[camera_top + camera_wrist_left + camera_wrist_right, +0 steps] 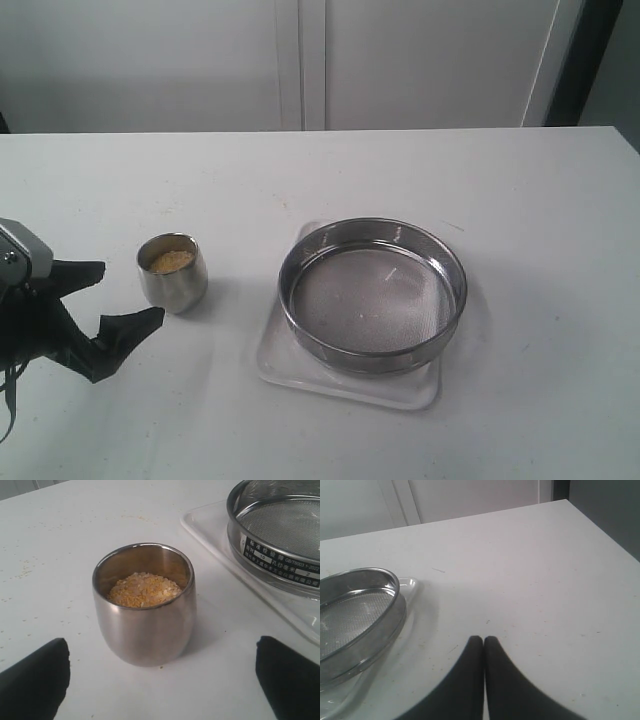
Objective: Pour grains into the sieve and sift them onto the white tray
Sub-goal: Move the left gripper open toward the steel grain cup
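Note:
The grains [171, 261] [143, 589], yellow meal with whitish bits, fill a small rounded steel cup [173, 272] [144, 605] standing upright left of centre. The wide steel sieve [372, 294] [280, 535] [355, 620] rests on the white tray [345, 378] [210, 527] [410, 587]; its mesh is almost bare. My left gripper [128, 292] [162, 680] is open, its black fingers [122, 335] spread just left of the cup, not touching it. My right gripper [483, 641] is shut on nothing, over bare table right of the sieve; it is out of the exterior view.
The white table [500, 190] carries only these things. Its far edge meets a pale wall with cabinet panels [300, 60]. A few stray grains [161, 667] lie by the cup's base.

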Controlling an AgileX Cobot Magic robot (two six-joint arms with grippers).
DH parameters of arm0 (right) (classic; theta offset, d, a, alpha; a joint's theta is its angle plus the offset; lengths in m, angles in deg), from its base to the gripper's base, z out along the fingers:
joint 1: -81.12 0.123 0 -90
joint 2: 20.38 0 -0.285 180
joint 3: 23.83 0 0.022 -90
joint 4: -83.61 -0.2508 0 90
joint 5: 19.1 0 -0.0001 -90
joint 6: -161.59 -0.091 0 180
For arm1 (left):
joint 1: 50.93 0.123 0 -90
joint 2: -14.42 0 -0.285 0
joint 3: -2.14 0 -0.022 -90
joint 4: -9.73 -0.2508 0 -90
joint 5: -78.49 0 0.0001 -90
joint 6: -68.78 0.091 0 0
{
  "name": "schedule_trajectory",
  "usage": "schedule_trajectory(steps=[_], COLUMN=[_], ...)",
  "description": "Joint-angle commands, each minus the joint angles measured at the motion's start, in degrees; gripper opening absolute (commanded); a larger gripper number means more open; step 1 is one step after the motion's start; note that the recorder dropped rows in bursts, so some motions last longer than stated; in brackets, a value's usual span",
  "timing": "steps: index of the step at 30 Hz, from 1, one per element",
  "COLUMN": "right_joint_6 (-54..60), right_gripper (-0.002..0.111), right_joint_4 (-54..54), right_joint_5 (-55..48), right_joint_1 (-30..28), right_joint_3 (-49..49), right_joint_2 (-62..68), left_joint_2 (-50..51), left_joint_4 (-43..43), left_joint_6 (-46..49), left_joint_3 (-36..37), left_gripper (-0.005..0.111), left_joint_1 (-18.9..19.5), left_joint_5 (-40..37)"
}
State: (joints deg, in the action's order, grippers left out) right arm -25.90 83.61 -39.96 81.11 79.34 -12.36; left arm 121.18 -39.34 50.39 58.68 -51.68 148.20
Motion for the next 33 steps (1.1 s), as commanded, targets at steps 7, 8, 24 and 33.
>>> schedule_trajectory(steps=[7,8,24,33], right_joint_6=[-0.2,-0.2,-0.2,-0.2], right_gripper=[0.0,0.0,0.0,0.0], right_joint_4=[0.0,0.0,0.0,0.0], right_joint_5=[0.8,0.8,0.8,0.8], right_joint_1=[0.1,0.1,0.1,0.1], right_joint_3=[-0.4,-0.4,-0.4,-0.4], right_joint_2=[-0.2,-0.2,-0.2,-0.2], left_joint_2=[-0.2,-0.2,2.8,10.0], left_joint_4=[0.5,0.7,1.4,-0.2], left_joint_6=[0.3,0.3,1.6,-0.7], left_joint_3=[-0.1,-0.1,-3.2,-8.3], left_gripper=[0.105,0.105,0.105,0.105], left_joint_1=[0.0,0.0,0.0,0.0], left_joint_5=[0.2,0.2,0.2,0.2])
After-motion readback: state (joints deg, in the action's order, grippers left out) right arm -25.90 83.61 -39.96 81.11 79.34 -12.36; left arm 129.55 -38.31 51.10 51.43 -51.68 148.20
